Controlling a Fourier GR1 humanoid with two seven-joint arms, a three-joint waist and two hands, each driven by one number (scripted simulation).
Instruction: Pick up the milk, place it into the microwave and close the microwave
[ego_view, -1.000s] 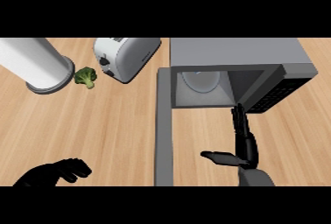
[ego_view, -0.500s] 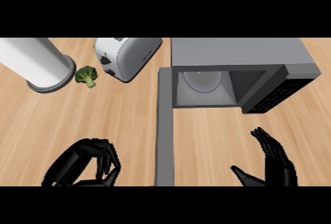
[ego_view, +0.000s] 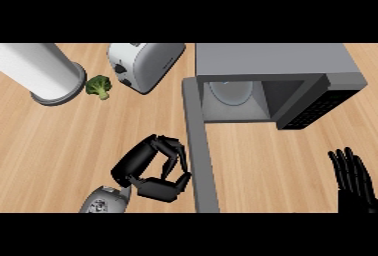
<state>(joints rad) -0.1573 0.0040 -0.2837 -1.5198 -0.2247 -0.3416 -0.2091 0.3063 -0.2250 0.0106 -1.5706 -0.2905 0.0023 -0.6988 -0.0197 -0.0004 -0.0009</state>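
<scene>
Left robot hand (ego_view: 131, 164): clenched, fingers curled into a loop with nothing visible inside; lower centre of the frame, just beside the left edge of the microwave door (ego_view: 201, 145).
Left robot hand, change: half a second ago it sat at the lower left; it is now further right and higher, at the door.
Left forearm (ego_view: 105, 200): grey end now visible at the bottom edge.
Right robot hand (ego_view: 353, 180): released, fingers straight, at the lower right edge.
Right robot hand, change: shifted right, away from the microwave (ego_view: 269, 57).
Door, change: near end swung slightly right; it still stands open.
Milk: cannot be identified. A pale oval (ego_view: 230, 92) lies inside the microwave; what it is cannot be told.
Count, on the counter (ego_view: 66, 140): one microwave, one toaster (ego_view: 144, 62), one broccoli floret (ego_view: 98, 86), one white cylinder (ego_view: 40, 70).
Count, robot hands: two.
</scene>
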